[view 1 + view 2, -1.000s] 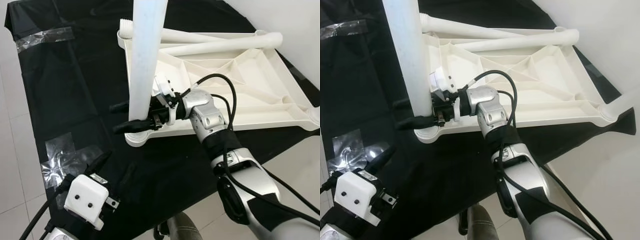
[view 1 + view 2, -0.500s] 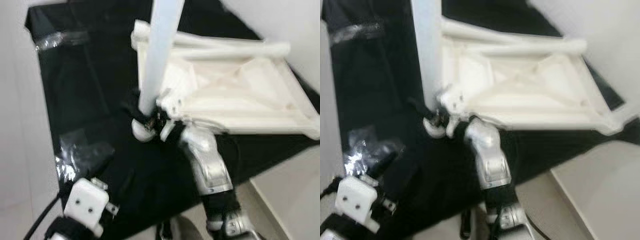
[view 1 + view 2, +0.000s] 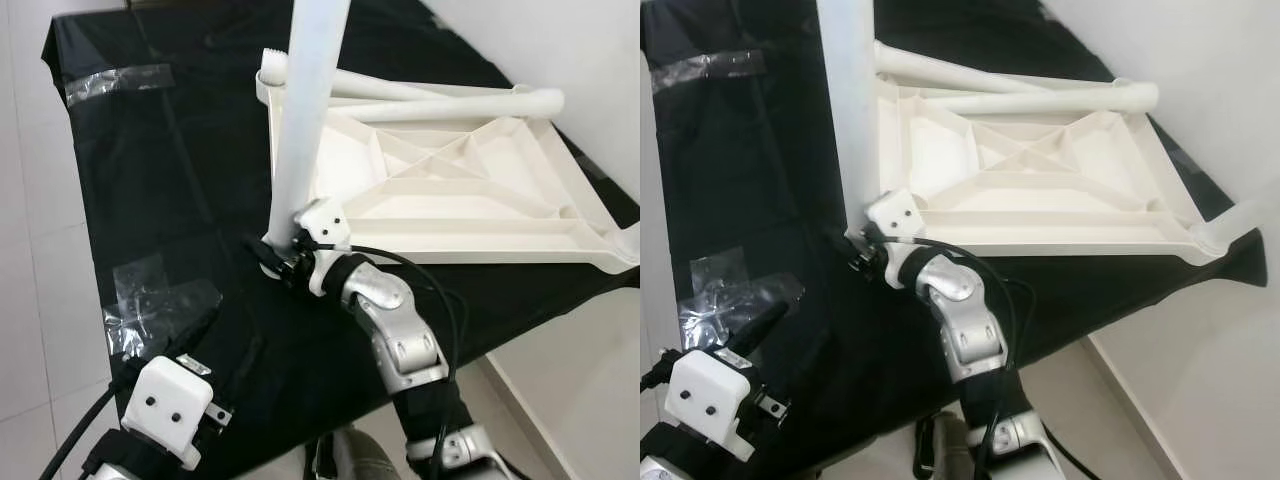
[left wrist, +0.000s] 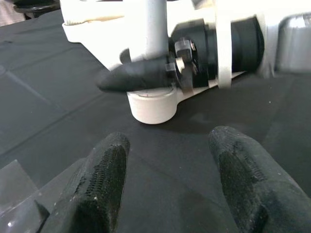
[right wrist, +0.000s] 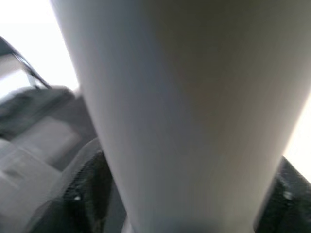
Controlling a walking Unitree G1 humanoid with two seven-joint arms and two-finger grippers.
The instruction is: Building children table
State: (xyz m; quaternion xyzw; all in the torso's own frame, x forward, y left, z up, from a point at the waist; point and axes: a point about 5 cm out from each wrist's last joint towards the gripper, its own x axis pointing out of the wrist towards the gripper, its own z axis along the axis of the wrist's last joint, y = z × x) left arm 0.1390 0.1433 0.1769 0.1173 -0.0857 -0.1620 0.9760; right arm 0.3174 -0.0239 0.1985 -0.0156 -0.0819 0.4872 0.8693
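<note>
You have the white plastic table top [image 3: 470, 180] lying upside down on the black cloth [image 3: 170, 180], its ribbed underside facing up. One white table leg [image 3: 305, 120] stands upright in the corner socket [image 4: 151, 104] nearest the robot, at the near left corner of the top. Two more loose legs [image 3: 450, 100] lie flat across the far edge of the top, side by side and close to each other.

Your right gripper [image 3: 275, 258] is at the foot of the upright leg, just above the socket. Its black fingers [image 4: 131, 77] pass on either side of the leg and pinch it; in the right wrist view the pale leg [image 5: 180, 111] runs straight between the two dark finger pads [image 5: 85, 189], pressed against both. The right arm [image 3: 395, 330] reaches in from the near edge of the cloth, with its black cable looping beside the wrist.

Your left gripper [image 4: 170, 184] hangs low over the cloth, near the front left, well apart from the table top. Its two fingers [image 4: 104, 170] are spread wide with nothing between them, and they point towards the socket and the right gripper. From the head you see its white wrist housing [image 3: 168, 405] at the lower left.

Pieces of clear tape [image 3: 155, 300] are stuck on the cloth just ahead of the left gripper, and another strip [image 3: 115, 80] lies at the far left corner. The cloth lies on a table that stands on a pale tiled floor [image 3: 30, 300]
</note>
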